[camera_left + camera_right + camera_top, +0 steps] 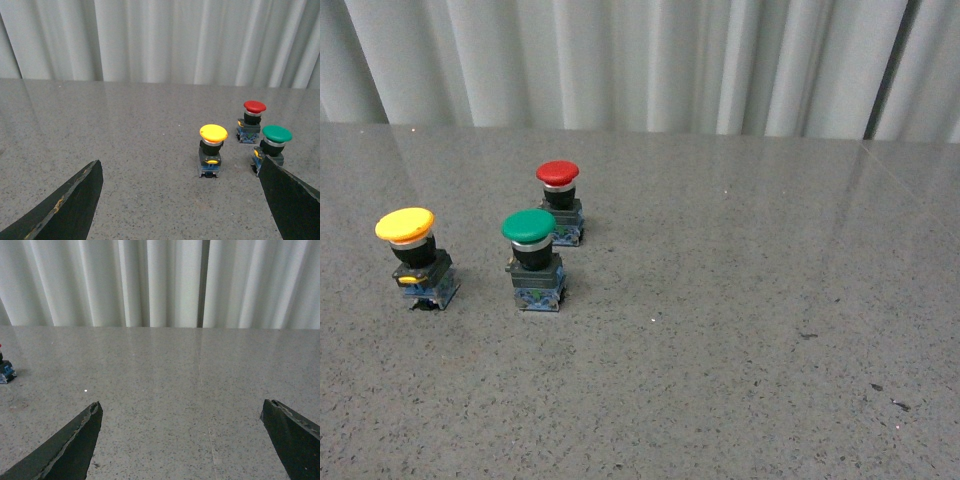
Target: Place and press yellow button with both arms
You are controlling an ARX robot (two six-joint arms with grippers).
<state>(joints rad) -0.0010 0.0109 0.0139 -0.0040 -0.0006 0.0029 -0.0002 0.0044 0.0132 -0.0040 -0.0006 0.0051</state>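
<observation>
The yellow button point(412, 256) stands upright on the grey table at the left, with a yellow cap, black collar and blue-grey base. It also shows in the left wrist view point(212, 149), ahead of my left gripper point(181, 167), which is open and empty, its black fingers point(75, 200) wide apart above the table. My right gripper point(180, 407) is open and empty over bare table, far from the yellow button. Neither arm shows in the front view.
A green-capped button point(532, 258) stands just right of the yellow one, and a red-capped button point(560, 202) behind it. Both show in the left wrist view, the green one point(274, 145) by the right finger. White curtains point(640, 60) hang behind the table's far edge.
</observation>
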